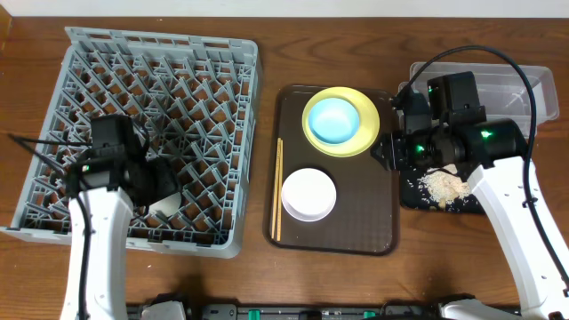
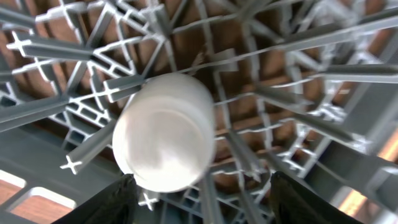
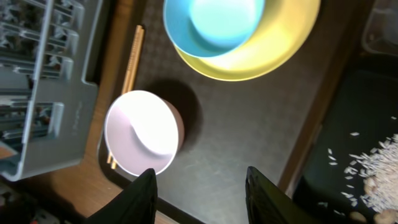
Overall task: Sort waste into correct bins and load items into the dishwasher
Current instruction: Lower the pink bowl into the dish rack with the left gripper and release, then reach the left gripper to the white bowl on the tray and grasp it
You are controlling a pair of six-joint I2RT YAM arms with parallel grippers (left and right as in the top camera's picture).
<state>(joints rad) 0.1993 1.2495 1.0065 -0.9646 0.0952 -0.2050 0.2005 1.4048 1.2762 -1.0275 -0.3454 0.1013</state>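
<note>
- We see the left gripper [image 2: 202, 202] with its fingers spread wide; the small white cup [image 2: 165, 134] lies among the pegs of the grey dish rack [image 2: 298, 74], just past their tips.
- Our right gripper [image 3: 199, 199] hangs with fingers parted and empty over the brown tray [image 3: 249, 124], near the pink bowl [image 3: 140, 134].
- The blue bowl [image 3: 214, 22] sits in the yellow plate [image 3: 273, 50].
- Rice crumbs [image 3: 379, 174] lie in the black tray [image 3: 354, 106].

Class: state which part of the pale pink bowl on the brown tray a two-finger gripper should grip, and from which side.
Pinch the pale pink bowl by its rim, coming down from above, one finger inside and one outside. It stands upright and open, so the thin wall is exposed. The rim side away from the chopsticks is probably best.
</note>
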